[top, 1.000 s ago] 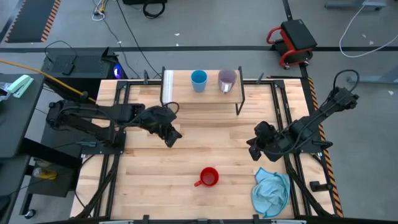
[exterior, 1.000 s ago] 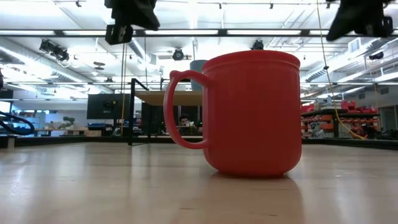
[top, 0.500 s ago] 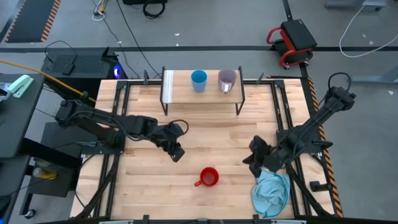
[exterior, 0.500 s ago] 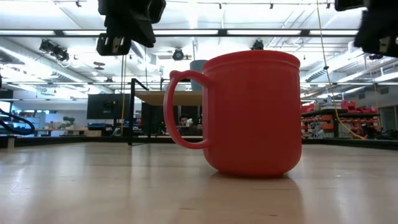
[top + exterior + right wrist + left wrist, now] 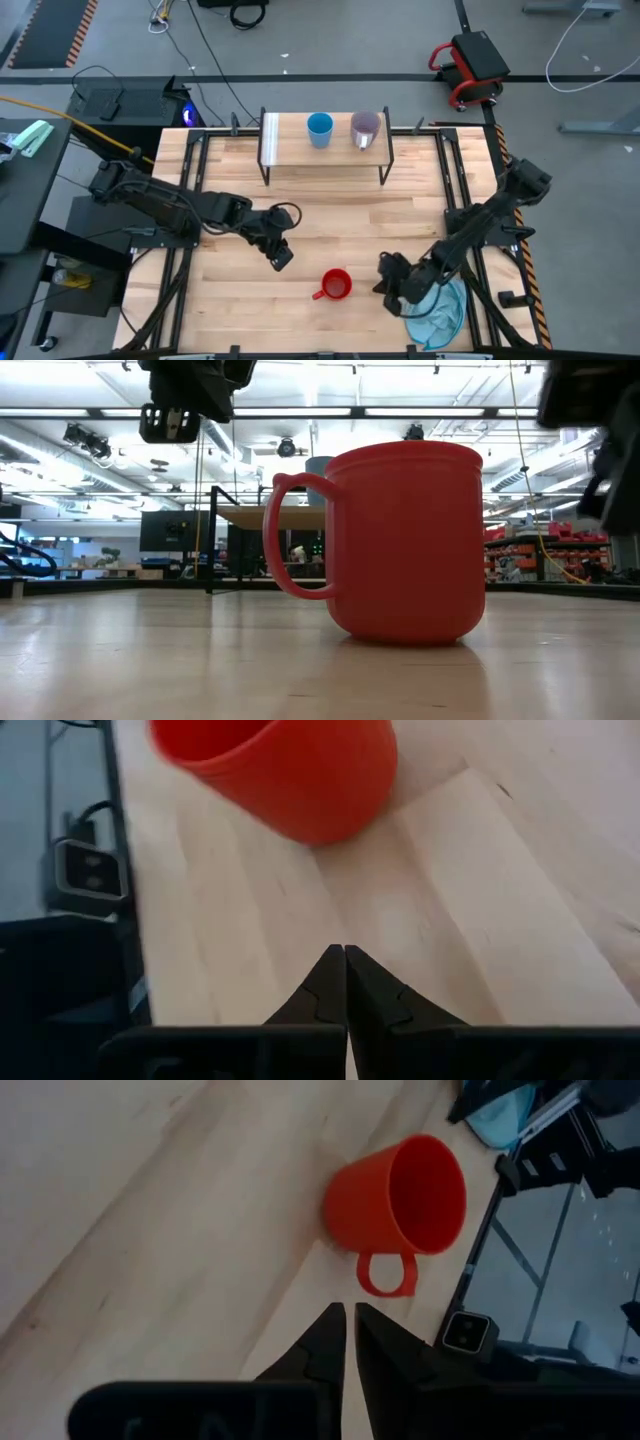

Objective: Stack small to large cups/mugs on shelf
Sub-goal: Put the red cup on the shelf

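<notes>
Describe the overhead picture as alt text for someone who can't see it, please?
A red mug stands alone on a wooden table, with the left gripper and right gripper either side of it, neither touching. At the far edge, a light blue cup and a purple-grey mug sit on a low shelf. A blue cloth lies beneath the right arm.

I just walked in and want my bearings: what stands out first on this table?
The red mug stands upright near the table's front edge, with the shut left gripper and shut right gripper flanking it, neither touching. At the back, the light blue cup and purple-grey mug sit side by side on the shelf.
</notes>
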`<action>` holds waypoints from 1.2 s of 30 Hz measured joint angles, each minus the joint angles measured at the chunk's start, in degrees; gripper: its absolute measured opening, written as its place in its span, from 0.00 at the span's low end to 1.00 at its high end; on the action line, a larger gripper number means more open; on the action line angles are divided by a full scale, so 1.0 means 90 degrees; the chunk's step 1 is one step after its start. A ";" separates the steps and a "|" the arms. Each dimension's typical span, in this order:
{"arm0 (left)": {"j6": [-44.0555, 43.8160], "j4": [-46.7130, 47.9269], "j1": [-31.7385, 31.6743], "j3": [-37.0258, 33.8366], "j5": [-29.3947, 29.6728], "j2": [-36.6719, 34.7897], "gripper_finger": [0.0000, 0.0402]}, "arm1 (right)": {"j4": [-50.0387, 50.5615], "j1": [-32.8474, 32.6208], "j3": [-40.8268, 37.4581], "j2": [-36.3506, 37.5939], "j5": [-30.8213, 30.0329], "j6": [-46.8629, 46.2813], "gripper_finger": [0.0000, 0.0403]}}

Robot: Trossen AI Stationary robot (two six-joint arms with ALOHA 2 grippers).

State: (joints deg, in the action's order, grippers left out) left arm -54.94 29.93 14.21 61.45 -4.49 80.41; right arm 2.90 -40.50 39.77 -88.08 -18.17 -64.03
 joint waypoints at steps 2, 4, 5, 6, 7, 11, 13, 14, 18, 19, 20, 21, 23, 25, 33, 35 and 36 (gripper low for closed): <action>0.0000 0.0009 0.0066 0.0000 0.0002 0.0045 0.09 | -0.0218 0.0146 0.0133 -0.0317 0.0171 0.0140 0.01; 0.0000 0.0093 0.0153 0.0000 0.0002 0.0099 0.09 | -0.0679 0.0291 0.0231 -0.0596 0.0422 0.0427 0.01; 0.0002 0.0097 0.0204 0.0002 0.0002 0.0145 0.10 | -0.0911 0.0348 0.0292 -0.0723 0.0505 0.0599 0.01; 0.0005 0.0074 0.0248 0.0002 -0.0006 0.0195 0.10 | -0.1003 0.0398 0.0378 -0.0811 0.0537 0.0759 0.01; 0.0005 0.0090 0.0295 0.0002 -0.0026 0.0251 0.10 | -0.0988 0.0440 0.0445 -0.0862 0.0537 0.0867 0.01; 0.0039 0.0104 0.0432 0.0000 -0.0067 0.0401 0.11 | -0.0950 0.0641 0.0563 -0.0922 0.0532 0.0925 0.01; 0.0155 0.0109 0.0464 0.0000 -0.0069 0.0462 0.10 | -0.0976 0.0729 0.0594 -0.0922 0.0526 0.0950 0.01; 0.0201 0.0103 0.0462 0.0000 -0.0066 0.0509 0.10 | -0.0967 0.0770 0.0595 -0.0922 0.0528 0.0949 0.00; 0.0420 0.0079 0.0462 0.0002 -0.0142 0.0663 0.10 | -0.0985 0.0920 0.0593 -0.0974 0.0583 0.0759 0.00; 0.0499 0.0066 0.0462 0.0002 -0.0214 0.0711 0.11 | -0.1024 0.0938 0.0596 -0.1010 0.0591 0.0689 0.00; 0.0555 0.0118 0.0462 0.0002 -0.0261 0.0771 0.11 | -0.1034 0.0958 0.0618 -0.1061 0.0600 0.0639 0.00; 0.0649 0.0160 0.0462 0.0002 -0.0321 0.0823 0.11 | -0.1027 0.0960 0.0647 -0.1117 0.0627 0.0625 0.00; 0.0756 0.0151 0.0462 0.0002 -0.0369 0.0911 0.11 | -0.1023 0.0956 0.0805 -0.1290 0.0702 0.0642 0.00; 0.0880 0.0195 0.0457 0.0000 -0.0387 0.0924 0.11 | -0.1034 0.1006 0.1040 -0.1514 0.0843 0.0799 0.00; 0.0913 0.0242 0.0353 0.0002 -0.0442 0.0851 0.10 | -0.1010 0.1475 0.1876 -0.2134 0.0921 0.1289 0.00; 0.0911 0.0249 0.0355 0.0002 -0.0561 0.0851 0.11 | -0.0984 0.1634 0.1993 -0.2209 0.0910 0.1398 0.00; 0.0895 0.0263 0.0359 0.0002 -0.0600 0.0851 0.11 | -0.0991 0.1706 0.2013 -0.2221 0.0912 0.1472 0.00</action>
State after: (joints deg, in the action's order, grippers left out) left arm -46.88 32.30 17.45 61.47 -9.89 88.07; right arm -6.02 -25.15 57.88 -108.07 -9.96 -50.78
